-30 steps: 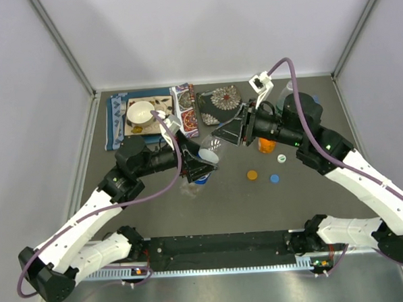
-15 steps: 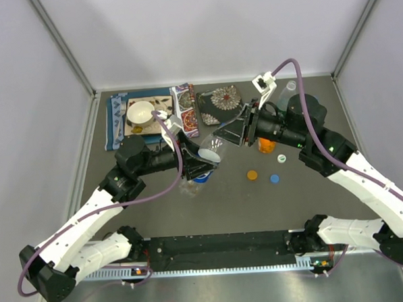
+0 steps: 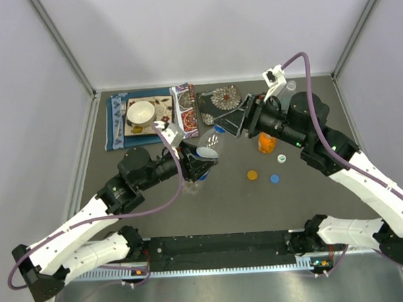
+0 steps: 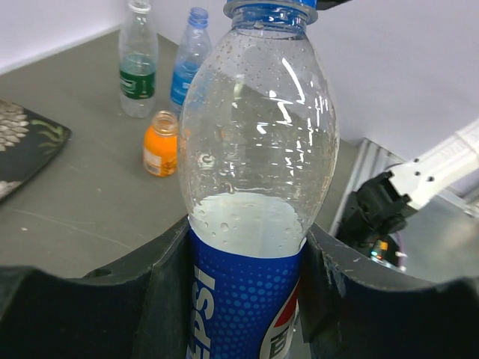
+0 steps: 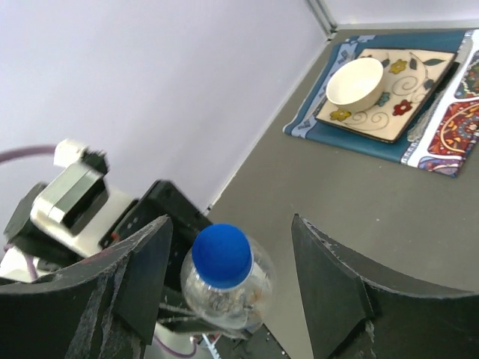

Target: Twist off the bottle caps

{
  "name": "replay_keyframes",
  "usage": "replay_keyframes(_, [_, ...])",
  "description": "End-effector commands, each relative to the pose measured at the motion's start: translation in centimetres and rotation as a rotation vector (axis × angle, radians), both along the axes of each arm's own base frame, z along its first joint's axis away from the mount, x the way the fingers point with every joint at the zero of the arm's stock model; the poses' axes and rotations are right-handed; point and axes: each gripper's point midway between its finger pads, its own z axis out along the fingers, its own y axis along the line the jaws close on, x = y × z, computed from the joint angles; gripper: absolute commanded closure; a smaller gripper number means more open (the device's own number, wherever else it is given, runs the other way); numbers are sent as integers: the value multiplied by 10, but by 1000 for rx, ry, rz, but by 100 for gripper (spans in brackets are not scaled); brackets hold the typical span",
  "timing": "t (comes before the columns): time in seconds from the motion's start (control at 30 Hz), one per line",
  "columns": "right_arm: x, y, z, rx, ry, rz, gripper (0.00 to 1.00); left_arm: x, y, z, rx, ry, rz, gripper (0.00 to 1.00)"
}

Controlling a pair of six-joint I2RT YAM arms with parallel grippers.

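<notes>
Clear plastic bottle with blue-red label sits gripped in the left tool, the right tool wide open near its blue cap.

bowl on plate, caps right of bottle

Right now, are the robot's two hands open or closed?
Left gripper: closed on the Pepsi bottle.
Right gripper: open, fingers either side of the blue cap.

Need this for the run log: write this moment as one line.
left jaws: shut on Pepsi bottle | right jaws: open around blue cap | cap: on
</notes>
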Motion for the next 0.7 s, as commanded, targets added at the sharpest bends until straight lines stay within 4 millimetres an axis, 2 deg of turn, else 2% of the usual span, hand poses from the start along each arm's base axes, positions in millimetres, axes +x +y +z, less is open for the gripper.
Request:
replay_keyframes(0.0, [11,0,16,26,13,-74,36,22,10,5,43,-104,212,63])
replay_keyframes(0.2, [16,7,14,14,17,-86,44,27,13,2,58,-110,279,64])
replay_keyframes(0.43, [13,12,5,-7,28,-74,50,29,16,0,61,-109,296,66])
replay_keyframes(0.53, [15,11,4,-9,26,-81,55,28,15,-2,65,-105,291,66])
replay_keyframes(0.63, [15,12,2,-14,25,-81,71,28,15,-1,62,-103,288,66])
replay_keyframes(0.67, [15,13,2,-17,20,-76,83,27,14,-1,61,-105,284,66])
